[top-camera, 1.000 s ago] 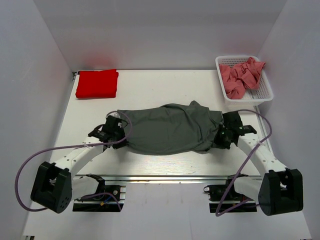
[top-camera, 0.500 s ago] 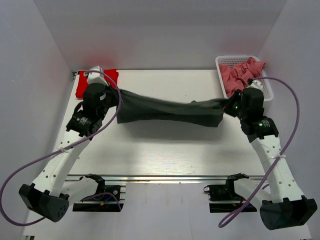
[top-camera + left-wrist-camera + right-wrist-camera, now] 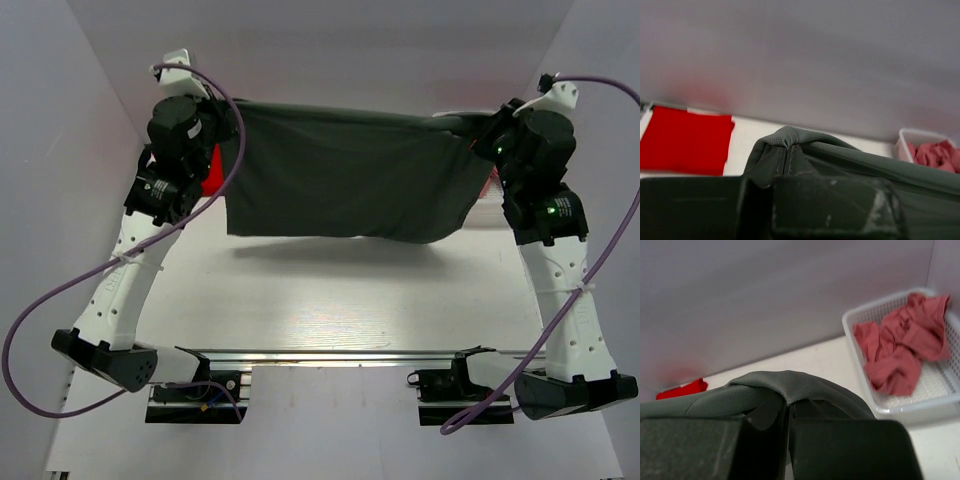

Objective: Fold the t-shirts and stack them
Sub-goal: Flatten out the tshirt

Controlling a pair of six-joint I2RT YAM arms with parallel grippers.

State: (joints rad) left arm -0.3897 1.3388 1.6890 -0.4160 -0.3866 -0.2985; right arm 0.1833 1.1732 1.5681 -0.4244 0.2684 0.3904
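The dark grey t-shirt [image 3: 345, 170] hangs stretched in the air between both grippers, high above the table. My left gripper [image 3: 225, 112] is shut on its left top corner [image 3: 785, 142]. My right gripper [image 3: 478, 125] is shut on its right top corner [image 3: 785, 387]. A folded bright red t-shirt [image 3: 682, 142] lies at the table's back left, mostly hidden behind the left arm in the top view [image 3: 210, 168]. Crumpled dusty pink t-shirts [image 3: 902, 352] lie in the white mesh basket [image 3: 875, 405] at the back right; the right arm hides them in the top view.
The white table [image 3: 340, 300] lies below the hanging shirt, with its shadow on it. The white enclosure walls [image 3: 340, 50] stand close behind and beside both raised arms. The metal rail [image 3: 330, 355] runs along the near edge.
Both arms have risen and moved back, lifting the grey t-shirt off the table. It went from bunched on the table to hanging spread out in the air.
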